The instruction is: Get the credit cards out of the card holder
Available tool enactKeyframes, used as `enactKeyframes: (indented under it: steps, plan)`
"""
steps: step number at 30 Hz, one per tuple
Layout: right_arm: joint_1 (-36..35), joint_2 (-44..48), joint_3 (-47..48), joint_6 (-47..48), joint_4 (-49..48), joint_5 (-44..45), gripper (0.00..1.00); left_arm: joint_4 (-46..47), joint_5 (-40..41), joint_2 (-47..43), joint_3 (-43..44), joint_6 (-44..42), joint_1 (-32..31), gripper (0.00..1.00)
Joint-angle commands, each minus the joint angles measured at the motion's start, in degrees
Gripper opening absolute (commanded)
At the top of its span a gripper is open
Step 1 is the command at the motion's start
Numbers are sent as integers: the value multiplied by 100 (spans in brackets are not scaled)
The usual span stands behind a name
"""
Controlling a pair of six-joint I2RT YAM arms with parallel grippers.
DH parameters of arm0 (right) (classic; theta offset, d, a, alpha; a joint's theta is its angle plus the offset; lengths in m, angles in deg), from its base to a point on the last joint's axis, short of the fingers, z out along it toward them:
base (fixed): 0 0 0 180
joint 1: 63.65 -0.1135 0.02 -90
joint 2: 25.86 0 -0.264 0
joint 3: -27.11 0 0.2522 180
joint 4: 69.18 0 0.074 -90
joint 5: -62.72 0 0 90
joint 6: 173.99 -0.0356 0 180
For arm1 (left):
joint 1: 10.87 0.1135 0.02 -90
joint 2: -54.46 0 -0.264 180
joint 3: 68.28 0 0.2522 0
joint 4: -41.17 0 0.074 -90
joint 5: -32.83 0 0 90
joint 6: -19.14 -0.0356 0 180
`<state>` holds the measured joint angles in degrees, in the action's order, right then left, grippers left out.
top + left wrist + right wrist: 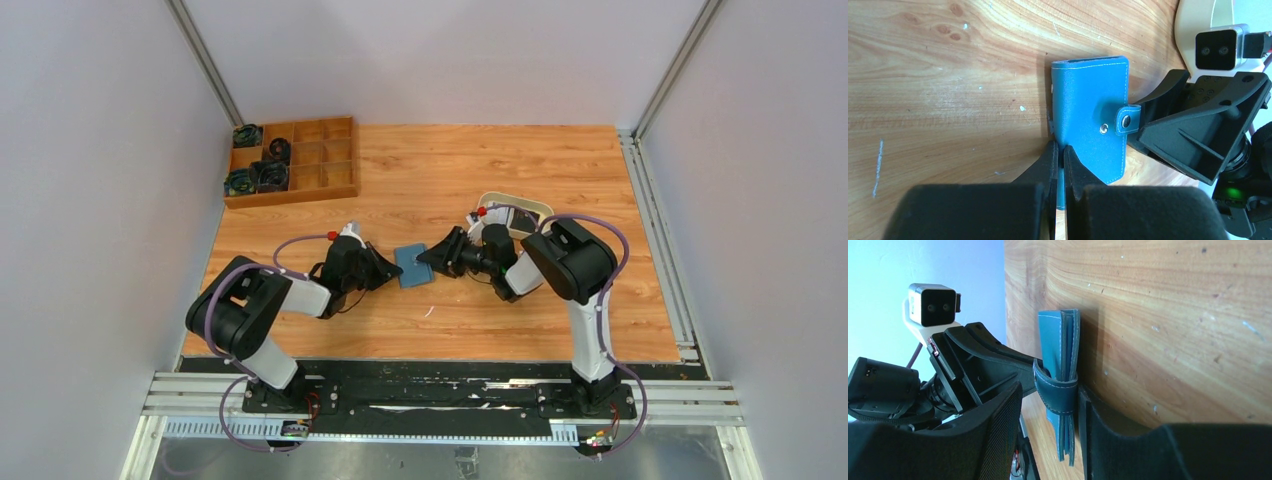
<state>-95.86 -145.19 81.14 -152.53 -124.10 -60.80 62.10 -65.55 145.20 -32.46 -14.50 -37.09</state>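
The teal-blue card holder (411,266) lies folded shut on the wooden table, between the two grippers. My left gripper (1061,149) is shut on the near edge of the card holder (1090,105). Its strap (1127,120) reaches round the far edge, and its snap sits beside a bare stud on the cover. My right gripper (1049,390) is open and straddles that strap edge. One finger (1098,425) lies against the card holder (1060,345); the other finger (998,425) stands apart from it. The credit cards are hidden.
A cream oval tray (538,207) sits just behind the right gripper (428,258). A wooden compartment box (320,160) with several dark round items stands at the back left. White walls and rails border the table.
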Motion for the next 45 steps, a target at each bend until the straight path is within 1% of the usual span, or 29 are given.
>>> enactKeyframes:
  steps: [1, 10, 13, 17, 21, 28, 32, 33, 37, 39, 45]
  plan:
    - [41, -258, 174, -54, -70, -23, 48, -1246, 229, 450, -281, -326, 20, 0]
    - [44, -432, 345, -215, -61, 2, 47, -1246, 215, 464, -273, -423, 20, 0]
    - [44, -478, 371, -296, -42, 18, 44, -1246, 227, 437, -281, -458, 20, 0]
    - [41, -627, 402, -537, -197, 14, 35, -1246, 226, 427, -282, -483, 20, 0]
    - [44, -688, 411, -679, -274, 19, 33, -1251, 229, 397, -291, -511, 20, 0]
    - [40, -654, 409, -658, -199, -72, 29, -1255, 250, 368, -298, -547, 20, 0]
    - [39, -582, 400, -492, 38, -132, 29, -1255, 254, 365, -275, -577, 20, 0]
    - [39, -568, 398, -453, 98, -156, 30, -1255, 260, 364, -281, -586, 20, 0]
    - [41, -566, 424, -429, 203, -210, 41, -1264, 268, 396, -260, -613, 20, 0]
    - [41, -574, 464, -439, 283, -193, 44, -1264, 271, 430, -243, -617, 20, 0]
    - [39, -529, 617, -592, 623, -61, 47, -1309, 270, 432, -218, -667, 20, 0]
